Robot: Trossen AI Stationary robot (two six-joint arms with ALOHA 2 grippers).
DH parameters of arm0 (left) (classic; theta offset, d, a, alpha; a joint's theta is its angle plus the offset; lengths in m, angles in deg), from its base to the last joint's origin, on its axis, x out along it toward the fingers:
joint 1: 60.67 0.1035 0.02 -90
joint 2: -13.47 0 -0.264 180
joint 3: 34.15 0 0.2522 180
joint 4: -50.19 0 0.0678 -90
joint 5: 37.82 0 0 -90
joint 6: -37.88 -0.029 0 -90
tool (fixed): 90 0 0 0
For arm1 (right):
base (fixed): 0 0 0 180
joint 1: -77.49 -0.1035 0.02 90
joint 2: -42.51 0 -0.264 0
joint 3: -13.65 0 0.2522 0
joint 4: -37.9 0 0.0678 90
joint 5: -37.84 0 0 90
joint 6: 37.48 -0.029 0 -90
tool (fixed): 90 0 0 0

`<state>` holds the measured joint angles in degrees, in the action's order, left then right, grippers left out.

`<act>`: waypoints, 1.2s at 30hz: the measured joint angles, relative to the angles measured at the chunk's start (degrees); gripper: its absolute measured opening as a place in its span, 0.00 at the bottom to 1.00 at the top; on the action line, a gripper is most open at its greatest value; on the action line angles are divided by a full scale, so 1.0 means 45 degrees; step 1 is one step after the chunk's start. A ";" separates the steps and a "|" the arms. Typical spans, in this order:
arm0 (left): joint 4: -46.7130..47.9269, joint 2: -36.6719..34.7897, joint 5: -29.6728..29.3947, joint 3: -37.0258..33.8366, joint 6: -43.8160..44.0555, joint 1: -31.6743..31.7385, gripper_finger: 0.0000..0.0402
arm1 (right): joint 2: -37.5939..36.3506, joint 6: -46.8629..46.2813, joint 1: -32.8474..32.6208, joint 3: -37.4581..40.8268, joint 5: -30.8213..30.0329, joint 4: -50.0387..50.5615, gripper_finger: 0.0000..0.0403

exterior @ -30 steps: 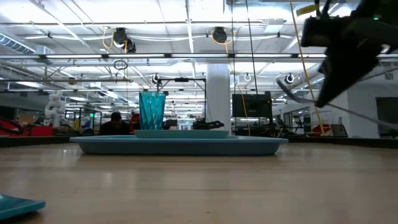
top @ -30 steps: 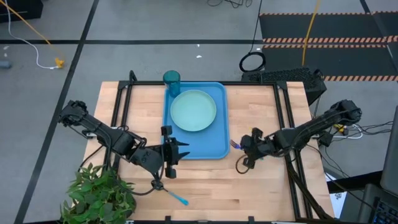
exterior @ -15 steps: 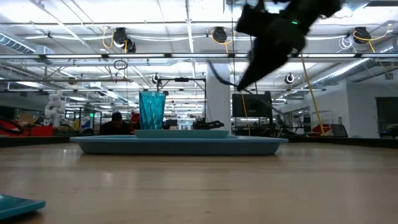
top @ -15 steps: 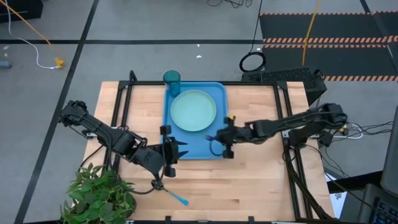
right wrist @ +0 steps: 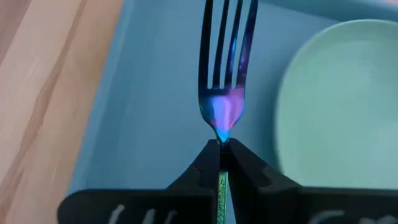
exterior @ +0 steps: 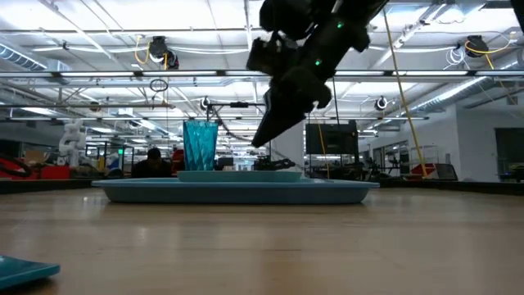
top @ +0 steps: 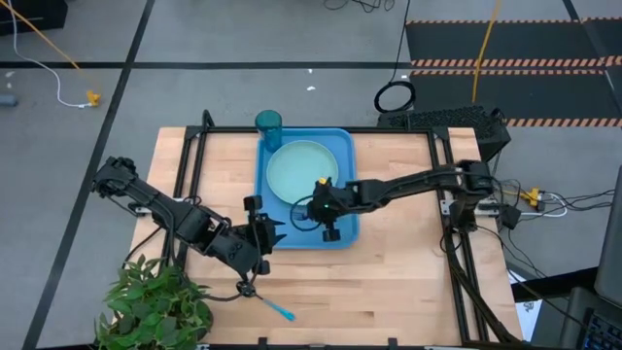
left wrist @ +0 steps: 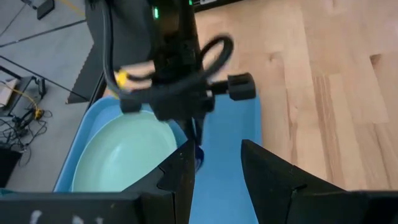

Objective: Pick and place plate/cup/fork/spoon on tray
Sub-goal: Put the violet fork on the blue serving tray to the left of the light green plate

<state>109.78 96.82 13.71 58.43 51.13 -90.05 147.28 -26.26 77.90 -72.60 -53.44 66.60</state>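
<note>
My right gripper (right wrist: 220,152) is shut on a fork with a dark, shiny, iridescent pronged head (right wrist: 225,62). It hangs over the near part of the blue tray (top: 335,233), beside the mint-green plate (top: 302,173) that lies in the tray. The teal cup (top: 268,124) stands upright in the tray's far left corner. My left gripper (top: 275,233) is open and empty at the tray's near left corner. A light blue utensil (top: 277,309) lies flat on the table near the front edge; its head does not show clearly. My right gripper pinches the fork's thin neck (right wrist: 221,138) between its two fingertips, just behind the head. The handle (right wrist: 220,186) runs back between the fingers, so they lie along the fork. The prongs stick out ahead, and the fork is lifted clear above the tray floor.
A green plant (top: 160,301) stands at the table's near left corner. Black frame rails (top: 190,165) run along the table's left and right sides. Bare wood lies right of the tray (top: 408,185) and along the front edge.
My right gripper has gone toward the table's left edge with the fork, from the bare wood right of the tray to above the tray's near part beside the plate. The fork has stayed in its hold, clear of the table.
</note>
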 joint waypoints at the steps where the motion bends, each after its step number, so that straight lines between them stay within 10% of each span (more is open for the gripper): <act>1: -0.0005 0.0000 0.0002 0.0000 0.0000 0.0000 0.33 | 0.0178 0.0000 0.0035 -0.0113 0.0086 -0.0057 0.01; 36: -0.0626 0.0000 -0.0002 0.0002 -0.0740 0.0029 0.33 | 0.1299 -0.0694 0.0142 0.0482 -0.0088 -0.2367 0.01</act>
<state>106.96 96.82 13.71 58.44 47.80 -89.92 153.13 -29.38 78.54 -70.44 -53.83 55.95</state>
